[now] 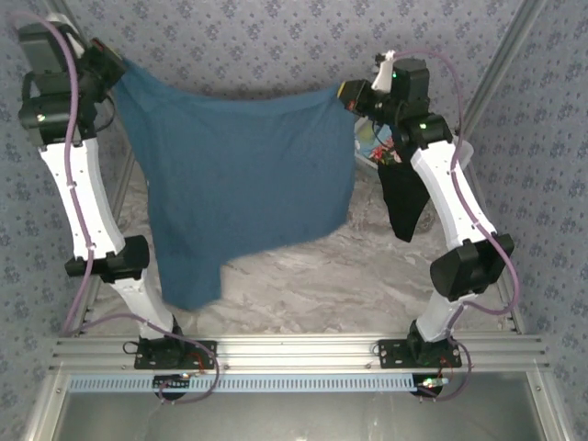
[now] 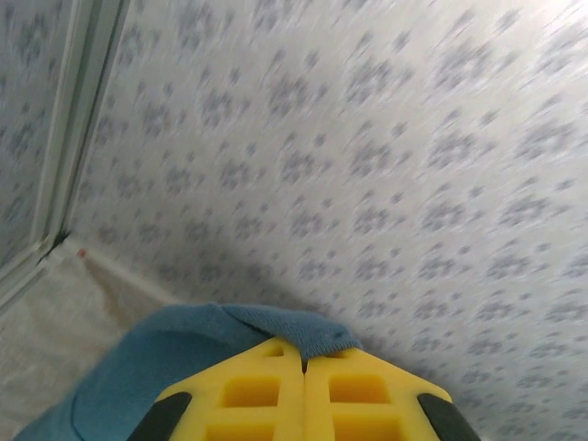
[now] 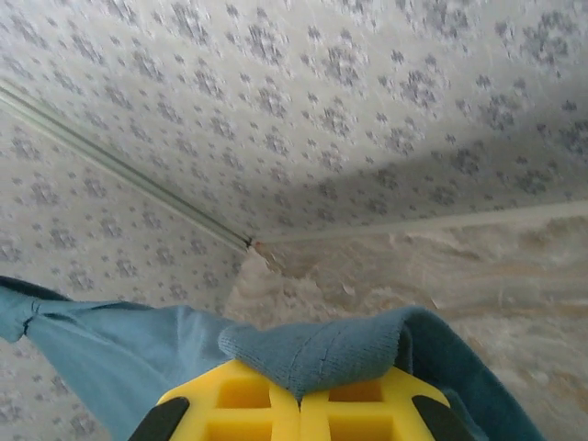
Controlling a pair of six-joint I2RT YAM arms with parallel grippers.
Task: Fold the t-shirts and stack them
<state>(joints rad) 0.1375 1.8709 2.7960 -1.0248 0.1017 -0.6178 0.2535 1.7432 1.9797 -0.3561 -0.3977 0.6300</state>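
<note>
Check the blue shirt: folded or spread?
Spread. The blue t-shirt hangs open between left gripper and right gripper, each shut on its top edge.

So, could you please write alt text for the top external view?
Two robot arms hold a dusty-blue t-shirt stretched in the air between them, left hand and right hand each gripping an upper corner. A black t-shirt sits beside the right arm.

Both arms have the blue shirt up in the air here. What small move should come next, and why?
Probably lower the left gripper and right gripper together, laying the blue t-shirt flat on the table. Each gripper is shut on the shirt's top edge, and the cloth hangs spread between them, its lower edge uneven, so it seems ready to set down for folding.
</note>
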